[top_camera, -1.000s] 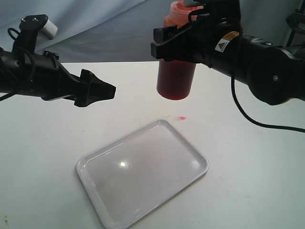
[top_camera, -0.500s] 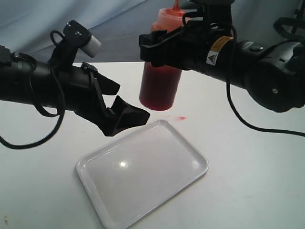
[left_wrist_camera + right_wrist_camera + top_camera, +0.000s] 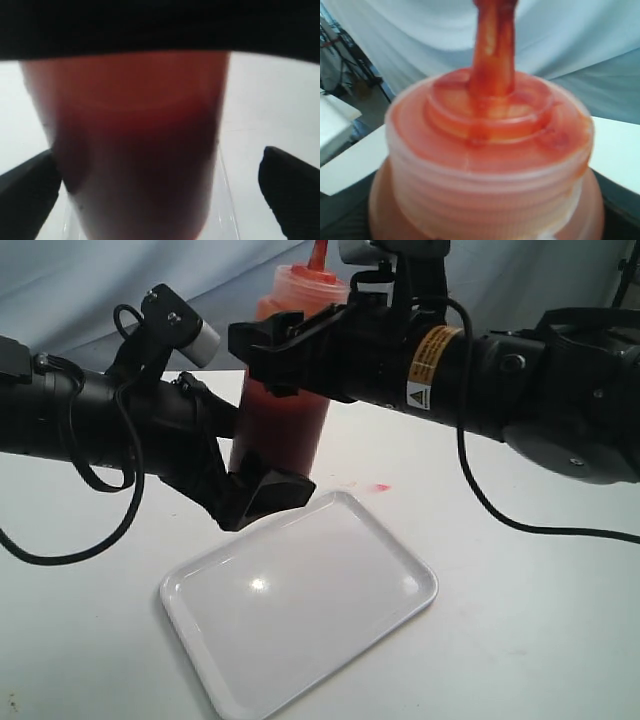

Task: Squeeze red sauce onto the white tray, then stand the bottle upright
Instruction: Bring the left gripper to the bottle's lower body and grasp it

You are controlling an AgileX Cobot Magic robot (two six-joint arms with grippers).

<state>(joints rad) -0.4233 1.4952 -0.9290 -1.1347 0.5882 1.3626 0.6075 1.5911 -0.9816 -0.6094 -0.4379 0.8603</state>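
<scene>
Heads up on this handover. Your left arm [image 3: 100,425] has its jaws spread wide around the lower part of the bottle [image 3: 285,390]. One finger [image 3: 27,192] is just about touching the wall and the other is well clear. If they close off-centre on that soft plastic, I'd expect the bottle to twist, or red sauce [image 3: 275,430] to burp out of the nozzle [image 3: 318,254]. It points up, and I can't tell if its tip is capped.

The white tray [image 3: 300,640] looks bare, and there's a red smear [image 3: 380,486] on the bench [image 3: 520,620] just past the tray's far rim, so tipping too early means more mess off-target.

Pose-wise, the left arm reaches in low from the left, jaws at the bottle's base. The right arm [image 3: 500,380] comes in high across the middle, jaws pinching the bottle at its shoulder and holding it upright. The base is well clear of the bench.
</scene>
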